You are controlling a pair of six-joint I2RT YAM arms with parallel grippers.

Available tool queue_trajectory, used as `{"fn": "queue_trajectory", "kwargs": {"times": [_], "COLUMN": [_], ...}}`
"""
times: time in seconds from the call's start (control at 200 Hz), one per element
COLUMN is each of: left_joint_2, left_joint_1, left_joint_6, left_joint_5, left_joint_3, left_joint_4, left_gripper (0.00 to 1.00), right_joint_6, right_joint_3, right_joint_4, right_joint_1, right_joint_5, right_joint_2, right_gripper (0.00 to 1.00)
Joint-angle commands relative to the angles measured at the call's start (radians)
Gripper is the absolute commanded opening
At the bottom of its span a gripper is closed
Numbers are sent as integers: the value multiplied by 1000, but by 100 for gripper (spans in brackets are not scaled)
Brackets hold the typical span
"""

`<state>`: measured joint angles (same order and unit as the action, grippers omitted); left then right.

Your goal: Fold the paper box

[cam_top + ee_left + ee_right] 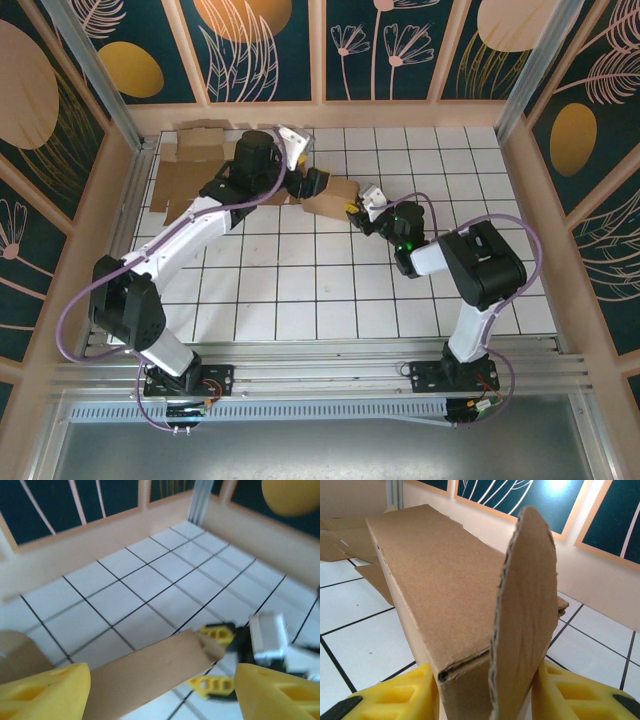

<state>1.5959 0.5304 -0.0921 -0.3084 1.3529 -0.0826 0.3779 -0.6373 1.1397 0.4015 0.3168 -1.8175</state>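
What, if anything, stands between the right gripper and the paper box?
Nothing visible does. The paper box has its end and upright flap between the fingers of the right gripper, which touch it on both sides.

**Two arms meeting at upper centre**

From overhead, the left arm stretches from its base at lower left up to the upper centre. The left gripper there has its fingers spread wide. The right arm folds at its elbow on the right and reaches leftward. The right gripper has its fingers pressed against both sides of the paper box.
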Motion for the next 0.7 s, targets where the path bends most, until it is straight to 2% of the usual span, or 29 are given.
{"fn": "queue_trajectory", "kwargs": {"times": [0.0, 0.145, 0.245, 0.37, 0.536, 0.696], "left_joint_2": [13, 89, 153, 233, 361, 465], "left_joint_1": [3, 8, 12, 13, 16, 31], "left_joint_6": [-567, -815, -908, -931, -895, -894], "left_joint_5": [-31, -61, -81, -76, -90, -62], "left_joint_3": [-41, 47, 81, 135, 277, 380], "left_joint_4": [-90, -198, -223, -217, -278, -375], "left_gripper": [82, 83, 84, 88, 93, 91], "right_joint_6": [39, 56, 56, 65, 64, 65], "right_joint_3": [17, 6, 5, -3, 5, 15], "right_joint_4": [-26, -65, -63, -71, -72, -70], "right_joint_1": [-3, -3, -3, -3, -3, -3], "right_joint_5": [43, 74, 80, 91, 93, 99], "right_joint_2": [43, 57, 62, 68, 82, 90], "right_gripper": [44, 44, 44, 44, 44, 44]}}
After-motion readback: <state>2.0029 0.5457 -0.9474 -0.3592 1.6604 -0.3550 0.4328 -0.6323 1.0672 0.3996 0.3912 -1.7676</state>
